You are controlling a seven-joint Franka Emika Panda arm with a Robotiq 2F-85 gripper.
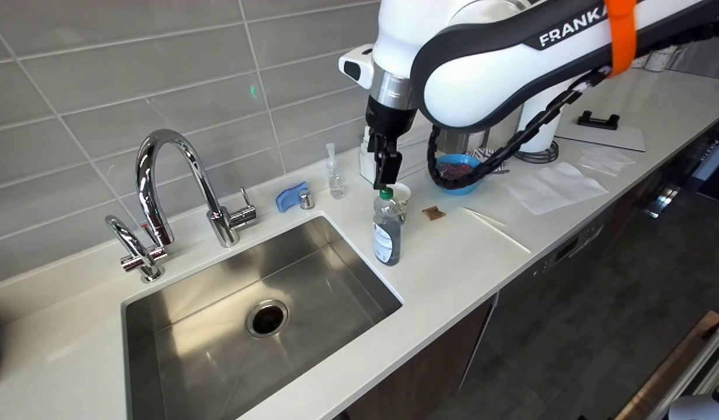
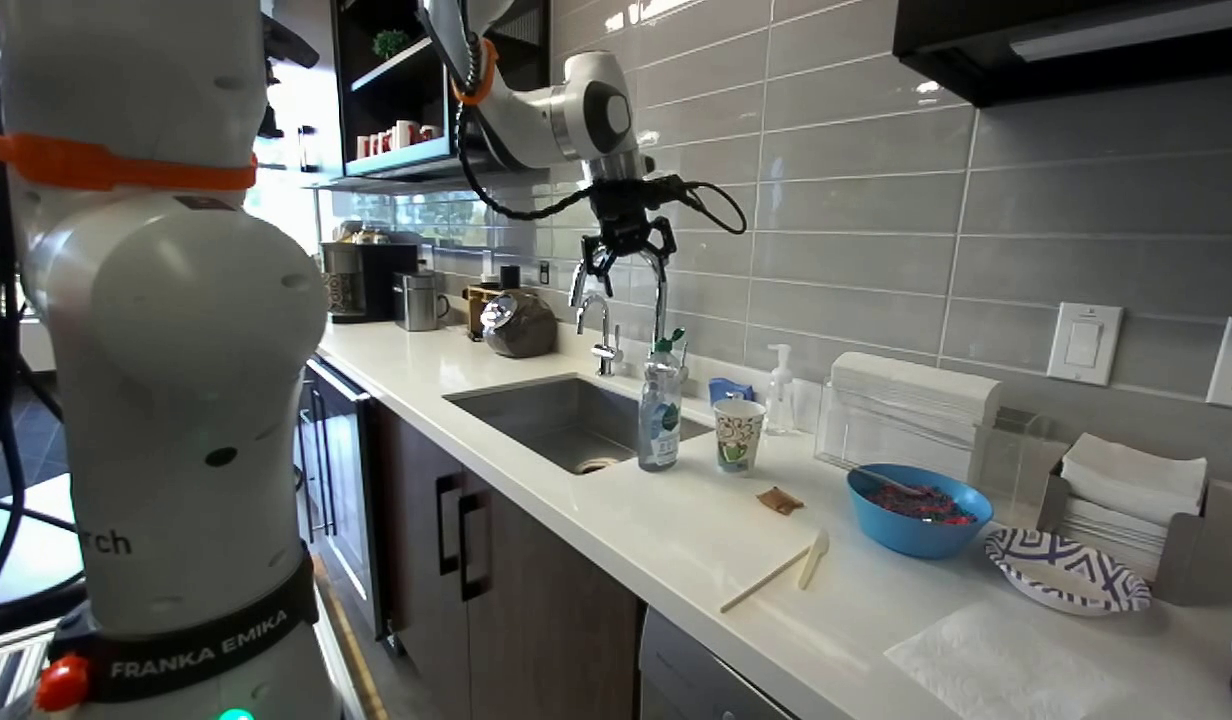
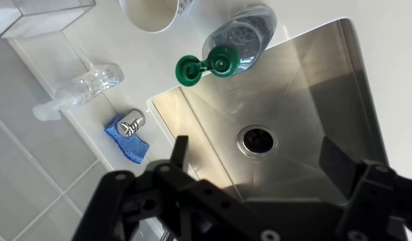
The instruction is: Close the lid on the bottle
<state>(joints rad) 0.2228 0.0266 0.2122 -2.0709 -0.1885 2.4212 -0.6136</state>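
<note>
In an exterior view the bottle [image 1: 387, 236] stood upright beside the sink [image 1: 219, 356], in an exterior view the gripper [image 2: 634, 266] hung higher than the green lid [image 2: 667, 343], and in the wrist view its jaws were spread wide, the lid flipped open.

Place: kitchen; home or office, cannot tell.
Sink [image 1: 313, 315]: steel, let into a pale counter [image 1: 450, 268]; two chrome faucets [image 1: 220, 224] behind.
Wall [image 1: 161, 87]: tiled grey.
Sinkside: sponge [image 3: 130, 145], pump bottle [image 3: 92, 82], soap bottle [image 2: 659, 415].
Storage: dark cabinets [image 2: 556, 590] under counter, open shelves [image 2: 401, 157] higher up.
Tableware: paper cup [image 2: 739, 440], blue bowl [image 2: 906, 535], patterned plate [image 2: 1066, 575], napkins [image 2: 1126, 480] in a holder [image 2: 1181, 555], all on the counter.
</note>
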